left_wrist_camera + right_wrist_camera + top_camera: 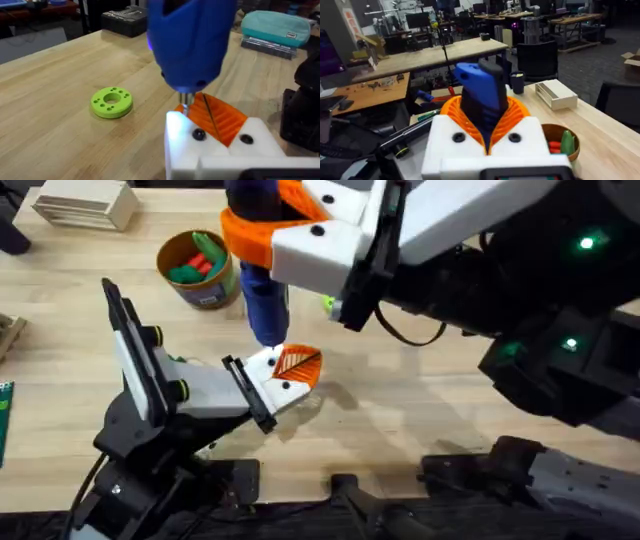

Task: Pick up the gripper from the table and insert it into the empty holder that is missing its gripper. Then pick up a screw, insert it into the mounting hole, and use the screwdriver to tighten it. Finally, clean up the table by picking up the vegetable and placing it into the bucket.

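Observation:
My right gripper (266, 232) reaches in from the right and is shut on the blue screwdriver (263, 295), which it holds upright. In the right wrist view its orange ribbed pads (517, 114) clamp the screwdriver (480, 92). The screwdriver's tip (186, 101) rests on top of the white holder (176, 131), right beside the orange gripper (225, 120) seated in it. That holder belongs to my left gripper (290, 372), whose orange pads meet with nothing between them. The screw under the tip is hidden. The bucket (214, 292) stands at the back left with green and red vegetables (198, 262) inside.
A green ring (111, 102) lies on the table just beyond the left gripper, partly hidden under the right arm in the overhead view. A wooden box (85, 202) sits at the far left corner. A teal case (275, 27) and a black box (125, 20) lie farther off.

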Controlling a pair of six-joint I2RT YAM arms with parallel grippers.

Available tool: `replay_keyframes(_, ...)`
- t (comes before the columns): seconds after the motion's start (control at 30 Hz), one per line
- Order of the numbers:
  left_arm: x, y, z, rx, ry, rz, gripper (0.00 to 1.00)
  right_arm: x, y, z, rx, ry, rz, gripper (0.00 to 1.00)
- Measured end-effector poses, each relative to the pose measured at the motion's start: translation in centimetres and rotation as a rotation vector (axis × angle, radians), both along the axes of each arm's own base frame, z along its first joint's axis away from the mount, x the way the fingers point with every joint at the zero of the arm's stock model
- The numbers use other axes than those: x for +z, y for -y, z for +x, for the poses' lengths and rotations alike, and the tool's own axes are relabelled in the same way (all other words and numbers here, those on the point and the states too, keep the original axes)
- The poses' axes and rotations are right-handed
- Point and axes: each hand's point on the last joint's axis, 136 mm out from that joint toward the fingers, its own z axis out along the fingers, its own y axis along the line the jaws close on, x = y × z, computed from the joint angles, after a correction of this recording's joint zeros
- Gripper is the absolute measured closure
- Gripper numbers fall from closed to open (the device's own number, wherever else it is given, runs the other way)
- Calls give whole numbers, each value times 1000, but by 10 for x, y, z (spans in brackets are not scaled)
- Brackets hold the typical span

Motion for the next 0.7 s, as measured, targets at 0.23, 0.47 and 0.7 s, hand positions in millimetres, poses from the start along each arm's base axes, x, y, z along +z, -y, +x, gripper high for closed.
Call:
replay_keyframes(0.23, 0, 0, 0, 0, 0, 0, 991, -1, -5, -7, 23, -2, -2, 972)
replay_keyframes(0.47, 0, 0, 0, 0, 0, 0, 991, -5, -7, -10, 34, -15, -18, 972)
replay_keyframes(0.7, 0, 0, 1, 4, -3, 1, 991, -13, -13, -5, 36, -34, -25, 972)
